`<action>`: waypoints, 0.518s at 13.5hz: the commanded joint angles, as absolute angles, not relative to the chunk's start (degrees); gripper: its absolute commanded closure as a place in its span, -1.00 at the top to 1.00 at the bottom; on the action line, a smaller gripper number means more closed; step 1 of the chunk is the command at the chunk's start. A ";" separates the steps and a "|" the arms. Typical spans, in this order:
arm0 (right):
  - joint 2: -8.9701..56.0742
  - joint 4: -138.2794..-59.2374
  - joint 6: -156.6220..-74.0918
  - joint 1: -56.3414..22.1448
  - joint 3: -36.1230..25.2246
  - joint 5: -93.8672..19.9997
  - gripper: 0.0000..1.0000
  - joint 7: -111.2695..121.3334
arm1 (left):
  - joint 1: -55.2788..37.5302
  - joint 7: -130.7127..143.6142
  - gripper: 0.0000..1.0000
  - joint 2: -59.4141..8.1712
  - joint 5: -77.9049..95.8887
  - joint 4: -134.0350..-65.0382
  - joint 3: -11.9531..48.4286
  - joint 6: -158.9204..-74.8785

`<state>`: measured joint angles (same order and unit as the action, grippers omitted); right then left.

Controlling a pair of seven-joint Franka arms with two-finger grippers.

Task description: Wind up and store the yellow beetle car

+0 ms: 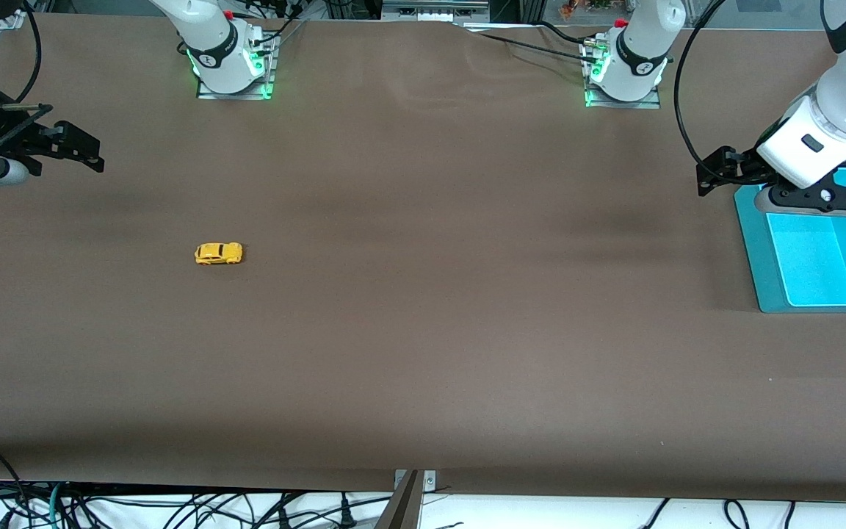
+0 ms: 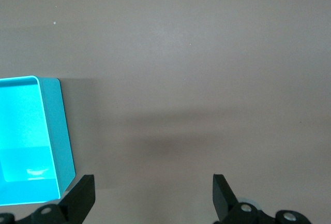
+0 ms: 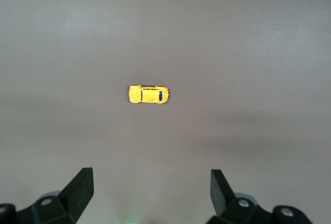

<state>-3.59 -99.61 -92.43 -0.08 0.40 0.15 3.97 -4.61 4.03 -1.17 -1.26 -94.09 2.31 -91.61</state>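
The yellow beetle car [image 1: 218, 253] is a tiny toy standing on its wheels on the brown table, toward the right arm's end. It also shows in the right wrist view [image 3: 149, 94], ahead of the right gripper's fingers and apart from them. My right gripper [image 1: 74, 141] [image 3: 152, 177] is open and empty, up in the air over the table's edge at the right arm's end. My left gripper [image 1: 713, 173] [image 2: 153, 182] is open and empty, hovering over the table just beside the cyan bin.
An empty cyan bin [image 1: 753, 250] stands at the left arm's end of the table; it also shows in the left wrist view [image 2: 59, 131]. The brown table surface [image 1: 467, 294] spreads wide between car and bin. Cables hang below the front edge.
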 commanded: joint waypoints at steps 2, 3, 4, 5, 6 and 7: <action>-3.25 -98.35 -90.88 -0.18 0.35 0.70 1.00 3.25 | -4.57 2.55 1.00 -0.88 -1.14 -93.34 2.02 -90.53; -3.25 -98.35 -90.88 -0.18 0.35 0.70 1.00 3.25 | -4.66 2.55 1.00 -0.88 -1.14 -93.34 2.02 -90.53; -3.34 -98.35 -90.79 -0.18 0.35 0.70 1.00 3.25 | -4.57 2.55 1.00 -0.88 -1.14 -93.34 2.02 -90.53; -3.34 -98.35 -90.36 -0.18 0.35 0.70 1.00 3.16 | -4.57 2.55 1.00 -0.88 -1.14 -93.34 2.02 -90.53; -3.34 -98.35 -90.18 -0.18 0.35 0.70 1.00 3.08 | -4.57 2.55 1.00 -0.88 -1.14 -93.34 2.11 -90.53; -3.34 -98.35 -90.18 -0.18 0.35 0.70 1.00 3.08 | -4.57 2.55 1.00 -0.79 -1.23 -93.34 2.11 -90.53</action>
<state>-3.59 -99.61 -91.74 -0.08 0.40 0.15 3.97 -4.61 4.03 -1.17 -1.26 -94.09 2.31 -91.61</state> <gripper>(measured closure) 0.000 0.000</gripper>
